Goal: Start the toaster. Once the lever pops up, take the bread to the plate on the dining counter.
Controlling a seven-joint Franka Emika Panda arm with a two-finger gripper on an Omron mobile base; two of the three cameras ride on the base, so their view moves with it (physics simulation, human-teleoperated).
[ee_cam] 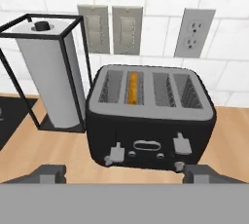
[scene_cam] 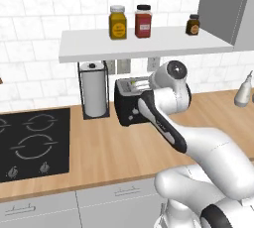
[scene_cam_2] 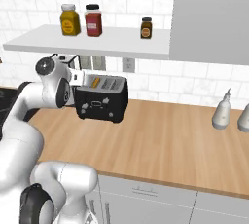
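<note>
The gripper hung just in front of the toaster, its fingers spread wide and holding nothing. The toaster stood on the wood counter near the wall, right of the paper towel holder. The bread sat inside a left slot.

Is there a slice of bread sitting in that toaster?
Yes, the bread stands sunk in a left slot of the toaster.

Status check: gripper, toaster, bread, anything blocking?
Gripper open, empty, in front of toaster. Bread sits in a left slot. Paper towel holder stands beside toaster, not in the way.
</note>
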